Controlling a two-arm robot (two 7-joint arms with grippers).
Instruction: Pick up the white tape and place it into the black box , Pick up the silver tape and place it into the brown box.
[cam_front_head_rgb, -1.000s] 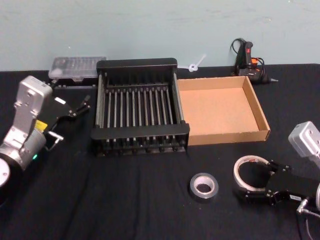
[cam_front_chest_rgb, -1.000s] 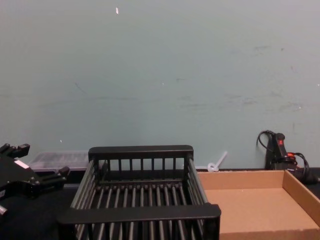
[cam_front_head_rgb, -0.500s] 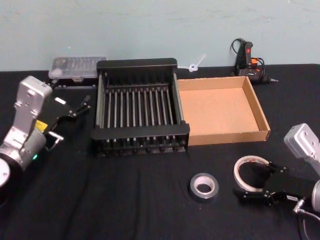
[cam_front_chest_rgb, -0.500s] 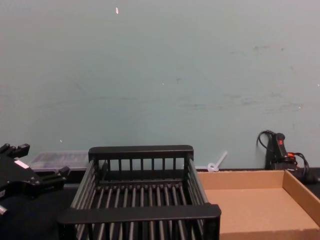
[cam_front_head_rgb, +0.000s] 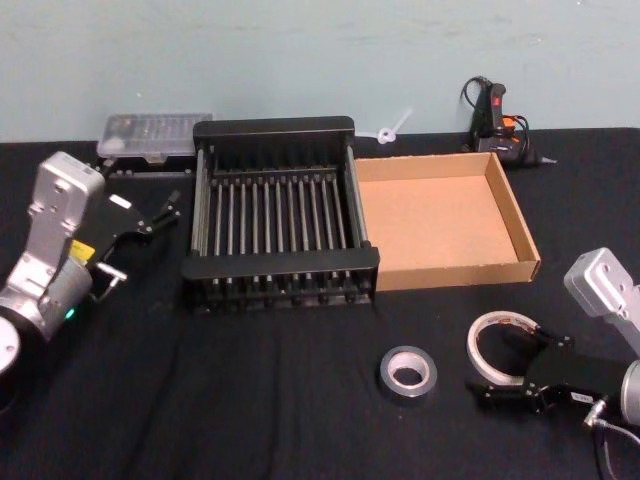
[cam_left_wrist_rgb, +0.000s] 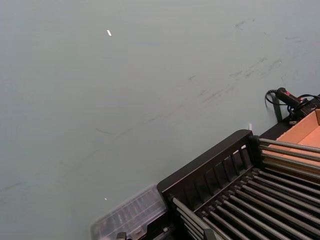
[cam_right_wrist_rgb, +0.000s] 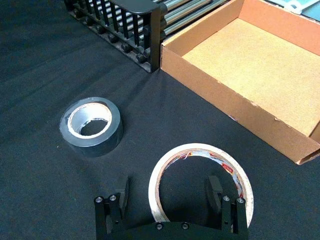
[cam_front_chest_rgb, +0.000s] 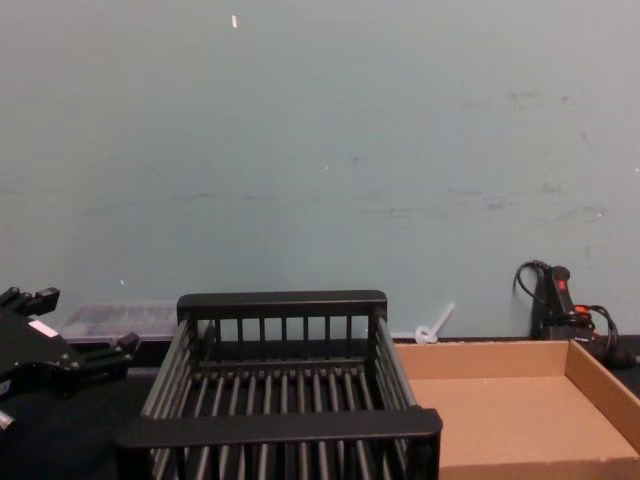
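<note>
A white tape (cam_right_wrist_rgb: 200, 181) roll lies flat on the black tabletop (cam_front_head_rgb: 250, 390) at the robot's near right, a thin pale ring with red printing showing along its inner core. The right gripper (cam_right_wrist_rgb: 170, 192) sits low at the roll with its jaws spread wide, one finger (cam_right_wrist_rgb: 122, 192) outside the ring and the other (cam_right_wrist_rgb: 216, 190) over its open centre, so the near wall of the roll stands between them; whether the pads touch it cannot be told. Just to the left of the white roll rests the silver tape (cam_front_head_rgb: 407, 371), a dull grey, thicker-walled roll with a pale inner core, lying flat and apart from the gripper. Beyond both rolls, the brown box (cam_front_head_rgb: 520, 235), shallow and low-walled with a plain cardboard floor, stands directly beside the black box (cam_front_head_rgb: 275, 128), a slatted crate with thick flat top rails; the two touch side to side. A clear plastic case (cam_front_head_rgb: 155, 132) lies behind the crate's left corner, and a black glue gun (cam_front_head_rgb: 493, 115) with its cord stands against the pale green wall (cam_front_chest_rgb: 320, 150) behind the cardboard box. The left gripper (cam_front_head_rgb: 165, 212) hangs left of the crate, its fingers parted and holding nothing.
</note>
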